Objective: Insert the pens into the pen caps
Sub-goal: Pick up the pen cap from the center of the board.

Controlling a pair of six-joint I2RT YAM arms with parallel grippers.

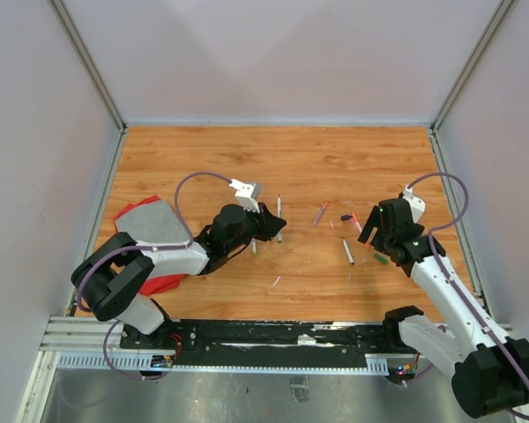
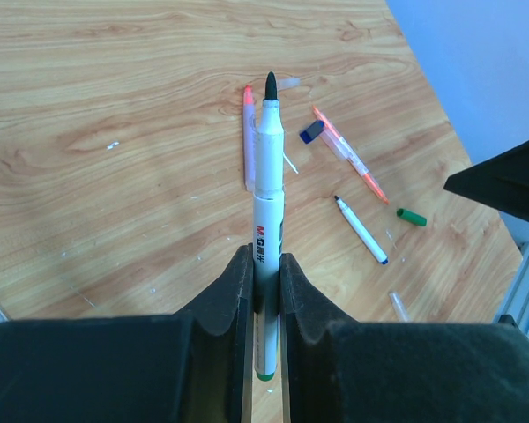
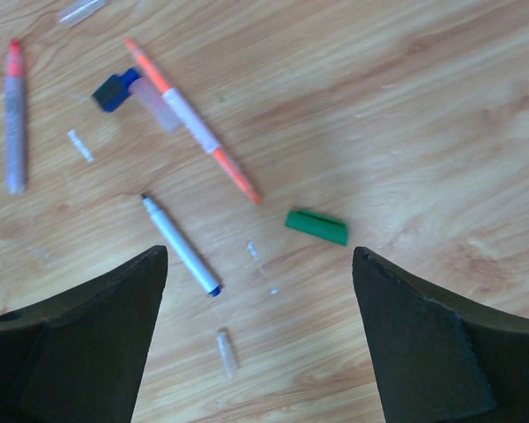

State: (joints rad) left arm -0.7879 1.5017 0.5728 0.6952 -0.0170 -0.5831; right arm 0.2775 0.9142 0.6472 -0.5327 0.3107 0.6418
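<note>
My left gripper (image 2: 264, 264) is shut on a white pen with a green end (image 2: 268, 176), its dark tip pointing away over the table; from above, this pen (image 1: 279, 211) sticks out of the left gripper (image 1: 271, 227). My right gripper (image 3: 260, 264) hangs open over the table with nothing between its fingers. A green pen cap (image 3: 316, 226) lies just ahead of it, toward the right finger. A white pen with a blue end (image 3: 181, 245), an orange pen (image 3: 194, 123), a blue cap (image 3: 115, 90) and a grey pen with a red tip (image 3: 14, 115) lie beyond.
A clear cap (image 3: 227, 352) lies between my right fingers, on the wood. A red and grey cloth (image 1: 150, 233) lies at the left by my left arm. Grey walls close in the wooden table (image 1: 212, 159).
</note>
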